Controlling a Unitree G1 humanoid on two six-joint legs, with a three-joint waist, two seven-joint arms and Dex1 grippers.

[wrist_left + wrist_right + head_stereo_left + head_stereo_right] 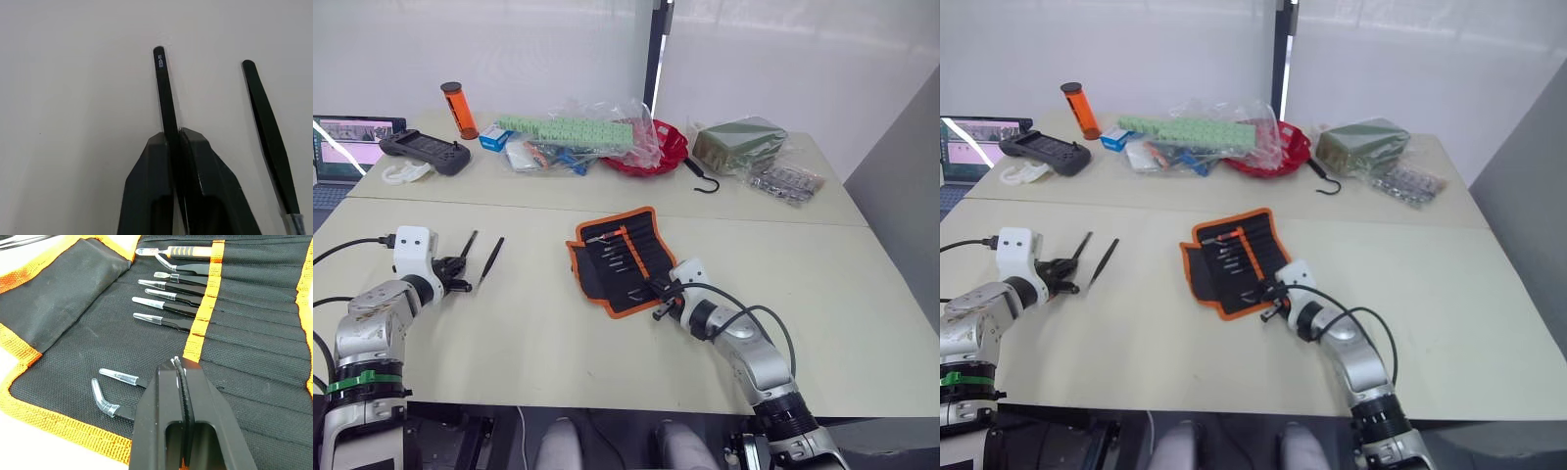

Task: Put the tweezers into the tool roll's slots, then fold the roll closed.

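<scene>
Loading is partly done: the tool roll [619,258] lies spread open on the table [842,284] near the middle, with several tweezers already seated in the slots [254,333] along the orange centre band. In the right wrist view I count nine capped tips in the roll: seven in an upper cluster, the topmost on an orange-handled tool, and two lower down, one with a bent tip. Two more tweezers lie loose on the table well to the left. The left gripper [175,139] has its fingers closed on one of them [165,88], pinching its shaft, while the other [268,132] lies just beside it, untouched. The right gripper [180,369] rests at the roll's near edge with fingers pressed together and nothing visibly between them. Judging from this, the step in hand is fetching a loose pair; next it needs lifting, carrying across to the roll, and aligning handle-first with a free slot.
</scene>
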